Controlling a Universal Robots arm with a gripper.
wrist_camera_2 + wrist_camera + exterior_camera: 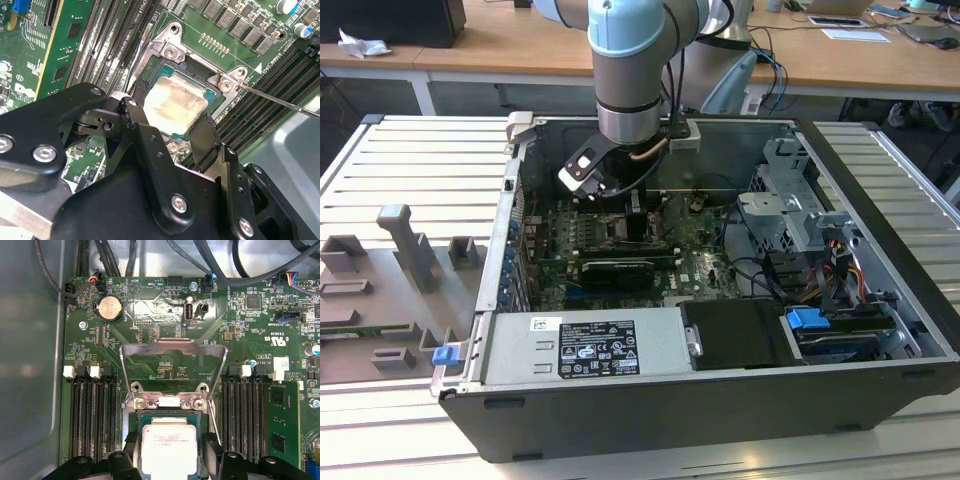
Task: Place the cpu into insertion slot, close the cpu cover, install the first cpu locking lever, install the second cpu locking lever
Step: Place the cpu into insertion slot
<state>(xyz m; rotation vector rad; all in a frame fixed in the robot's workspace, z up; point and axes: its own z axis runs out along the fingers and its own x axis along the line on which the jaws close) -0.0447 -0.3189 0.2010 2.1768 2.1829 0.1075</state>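
Note:
The cpu [175, 106], a small square chip with a pale silvery-tan top, lies in the insertion slot [161, 75] on the green board. My gripper [170, 125] straddles it, one black finger just off each of two opposite edges. In the first wrist view the cpu [169, 445] sits between the fingertips [133, 452], and the cpu cover [172, 346], a silvery frame with a square window, stands tilted up off the slot [131, 421]. A thin locking lever [280, 101] juts out beside the socket. In the exterior view the gripper [632, 208] reaches down into the computer case.
Long memory slots [92, 415] run on both sides of the socket, one holding a green memory card [282, 425]. Cables [100, 260] hang over the board's far edge. The case wall [515, 215], power supply [585, 345] and drive cage [800, 215] close in the space.

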